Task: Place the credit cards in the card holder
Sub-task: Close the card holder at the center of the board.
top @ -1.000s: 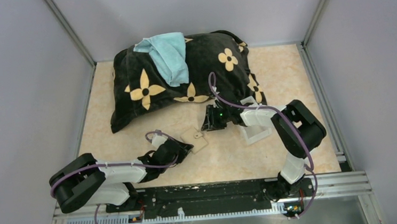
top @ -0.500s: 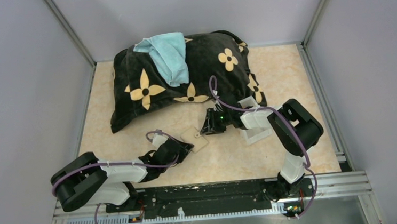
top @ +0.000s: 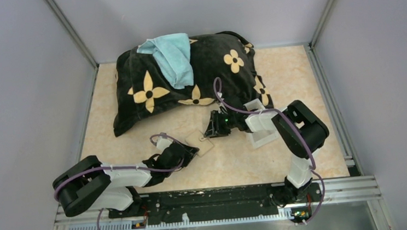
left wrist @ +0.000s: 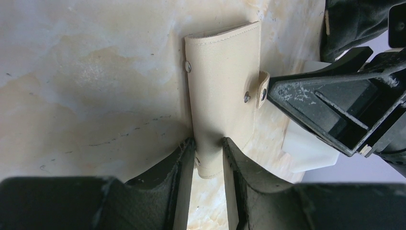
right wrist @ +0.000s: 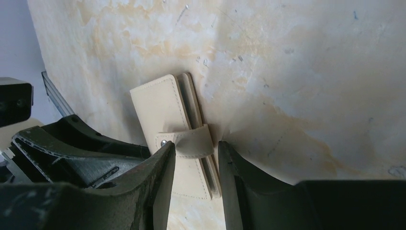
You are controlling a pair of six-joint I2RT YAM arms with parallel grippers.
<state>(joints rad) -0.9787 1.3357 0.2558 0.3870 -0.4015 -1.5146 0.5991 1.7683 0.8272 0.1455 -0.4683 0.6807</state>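
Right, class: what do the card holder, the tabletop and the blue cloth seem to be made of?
The card holder looks like cream leather or imitation, matte: stitched edges, metal snap studs. The tabletop is smooth, hard, marbled beige, scuffed: stone or printed laminate, unclear. The cloth is soft light-blue fabric, perhaps towelling: it drapes in folds.

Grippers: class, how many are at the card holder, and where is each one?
2. The left gripper grips one end of the card holder; the right gripper, coming from the opposite side, has its jaws either side of the snap tab. Neither is hidden.
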